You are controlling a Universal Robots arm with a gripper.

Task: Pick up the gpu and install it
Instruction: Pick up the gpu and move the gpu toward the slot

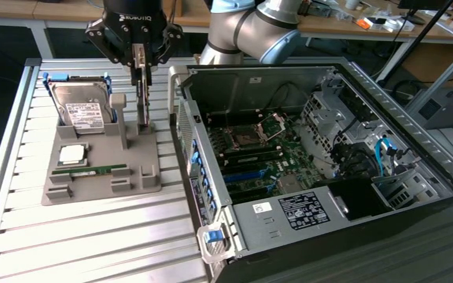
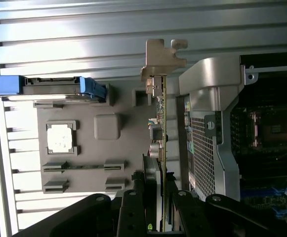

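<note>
The hand (image 1: 137, 59) is clamped on the top edge of the gpu (image 1: 143, 94), upright at the holder (image 1: 92, 180), probably so it comes straight up.

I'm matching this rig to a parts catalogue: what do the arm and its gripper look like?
The arm is built of rounded silver-grey tube segments with a pale blue joint cap. The gripper is black, with white lettering on its body and black linked fingers with round pivot bolts.
</note>
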